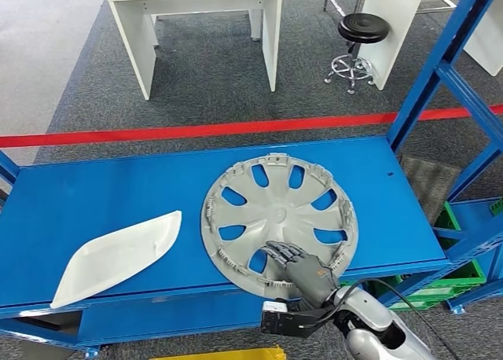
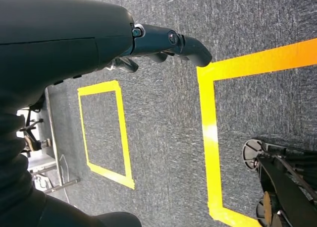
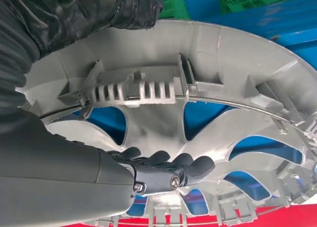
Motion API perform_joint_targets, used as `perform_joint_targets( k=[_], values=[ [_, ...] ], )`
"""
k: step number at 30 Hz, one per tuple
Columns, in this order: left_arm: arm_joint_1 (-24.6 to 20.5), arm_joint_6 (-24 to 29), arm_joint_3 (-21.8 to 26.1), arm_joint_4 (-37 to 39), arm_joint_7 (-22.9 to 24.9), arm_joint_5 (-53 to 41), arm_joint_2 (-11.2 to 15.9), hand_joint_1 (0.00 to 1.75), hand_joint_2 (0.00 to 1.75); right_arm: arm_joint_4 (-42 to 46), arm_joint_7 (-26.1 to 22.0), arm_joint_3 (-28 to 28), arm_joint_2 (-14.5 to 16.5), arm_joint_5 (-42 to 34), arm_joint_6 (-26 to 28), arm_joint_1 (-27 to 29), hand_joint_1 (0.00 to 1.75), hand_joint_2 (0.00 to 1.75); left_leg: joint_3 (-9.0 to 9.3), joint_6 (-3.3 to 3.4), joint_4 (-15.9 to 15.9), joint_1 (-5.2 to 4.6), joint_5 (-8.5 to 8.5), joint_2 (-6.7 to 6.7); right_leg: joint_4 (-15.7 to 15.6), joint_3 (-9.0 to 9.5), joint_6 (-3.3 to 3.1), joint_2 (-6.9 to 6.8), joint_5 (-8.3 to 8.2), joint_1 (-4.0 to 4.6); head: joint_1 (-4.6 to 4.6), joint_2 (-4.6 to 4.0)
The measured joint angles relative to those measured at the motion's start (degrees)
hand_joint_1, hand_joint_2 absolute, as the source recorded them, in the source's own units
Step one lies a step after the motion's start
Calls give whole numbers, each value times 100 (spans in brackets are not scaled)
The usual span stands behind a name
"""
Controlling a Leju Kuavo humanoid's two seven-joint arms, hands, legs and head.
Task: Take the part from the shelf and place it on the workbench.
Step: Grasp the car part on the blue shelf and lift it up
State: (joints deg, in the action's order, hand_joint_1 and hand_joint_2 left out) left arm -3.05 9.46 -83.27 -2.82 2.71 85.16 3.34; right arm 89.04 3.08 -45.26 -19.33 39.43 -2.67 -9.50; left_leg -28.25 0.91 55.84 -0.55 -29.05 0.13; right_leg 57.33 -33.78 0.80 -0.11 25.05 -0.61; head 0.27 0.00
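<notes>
Grey plastic wheel cover [image 1: 279, 216], round with spoke-shaped cutouts, lies inner side up on the blue metal shelf [image 1: 89, 195], its near rim at the shelf's front edge. The right hand [image 1: 296, 264] rests on that near rim, fingers [image 3: 176, 163] stretched over the inner face, thumb at the rim's edge. Beside the cover lies a white curved plastic panel [image 1: 119, 254]; the left hand [image 2: 164, 41] hangs over grey carpet [image 2: 168, 128], fingers loosely extended, holding nothing.

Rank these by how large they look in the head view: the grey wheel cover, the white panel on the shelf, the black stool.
1. Wheel cover, largest.
2. White panel.
3. Black stool, smallest, though it stands farther from the camera, so its real size is unsure.
</notes>
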Motion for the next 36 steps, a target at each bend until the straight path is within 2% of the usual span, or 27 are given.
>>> perform_joint_targets(
  k=[3, 9, 19, 20, 23, 24, 30, 36],
  values=[
    [0, 1, 0, 0, -4, 1, -1, 0, 175, -3, 126, -37, -10, 261, 83, -30, 0, 175, -1, 0, 0, 0, 0, 0, 0, 0, 0, 0, 0, 0, -1, 0],
    [3, 8, 0, 0, -36, 3, -10, 0, 175, -50, 580, -83, -16, 1272, 228, -146, 0, 175, -2, 0, 0, 0, 1, 0, 0, -1, -1, -1, 0, 0, 1, 0],
    [4, 27, 0, 0, -52, 6, -20, 0, 175, -127, 720, -78, -18, 1756, 327, -141, 0, 175, -10, 0, 0, 2, 0, 0, 0, -11, -1, 1, 0, 1, 0, 0],
    [4, 29, 0, -1, -52, 7, -22, 0, 175, -132, 724, -74, -18, 1808, 328, -138, 10, 175, -10, 0, 0, 2, 0, 0, 0, -11, -1, 1, 0, 1, 0, 0],
    [4, 30, -1, -2, -52, 8, -26, 0, 175, -144, 726, -63, -13, 1918, 327, -135, 141, 175, -10, -1, 0, 2, 1, 0, 0, -11, -2, 1, -1, 1, 0, 0],
    [4, 30, -2, -1, -52, 8, -27, 0, 175, -148, 727, -61, -11, 1943, 327, -135, 175, 175, -10, -2, 0, 2, 1, 0, 0, -11, -2, 1, -1, 1, 0, 0],
    [4, 38, -2, -2, -52, 10, -30, 0, 175, -155, 736, -43, -6, 2034, 357, -105, 175, 175, -10, -2, 0, 2, 4, 0, 0, -11, -2, 1, -5, 1, 0, 0],
    [5, 54, -2, -1, -48, 13, -34, 0, 175, -140, 825, 39, 45, 2440, 787, 73, 175, 175, -12, -1, 0, 2, 4, 0, 0, -11, -3, 0, -5, 1, -1, 0]
  ],
)
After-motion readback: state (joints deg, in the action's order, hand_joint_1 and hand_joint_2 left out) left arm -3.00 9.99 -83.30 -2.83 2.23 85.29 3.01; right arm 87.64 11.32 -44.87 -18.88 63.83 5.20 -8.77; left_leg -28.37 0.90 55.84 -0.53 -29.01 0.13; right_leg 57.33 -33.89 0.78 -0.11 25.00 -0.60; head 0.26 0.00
